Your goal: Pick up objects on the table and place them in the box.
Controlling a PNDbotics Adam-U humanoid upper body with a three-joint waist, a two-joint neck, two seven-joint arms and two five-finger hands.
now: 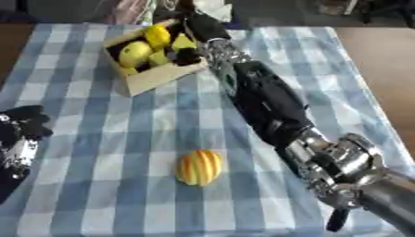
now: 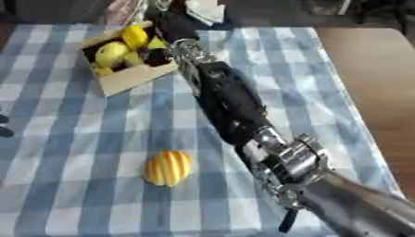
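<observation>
Where the checked cloth [image 1: 97,176] lies bare at about six o'clock, the ribbed yellow-orange bread roll rests alone, well apart from the box [image 1: 154,76] at eleven o'clock. I judge it light, rigid and rather smooth, likely to roll; I would take it across its middle, thumb against fingers, along the ribs rather than at the tapered ends. Already in the box lie several yellow pieces [image 1: 135,52], rounded and blocky, with dark gaps between. My right arm [image 1: 267,99] runs from five o'clock up to the box, and my right hand [image 1: 185,54] sits at the box's far right corner, dark against the contents; I cannot tell whether its fingers are curled or relaxed, nor whether they hold anything. My left hand [image 1: 24,124] shows at nine o'clock in the left eye view, above the cloth with its fingers wide open, holding nothing; the right eye view shows only a dark scrap of it at the edge, but reveals more bare wooden table [image 2: 365,69] at three o'clock.
</observation>
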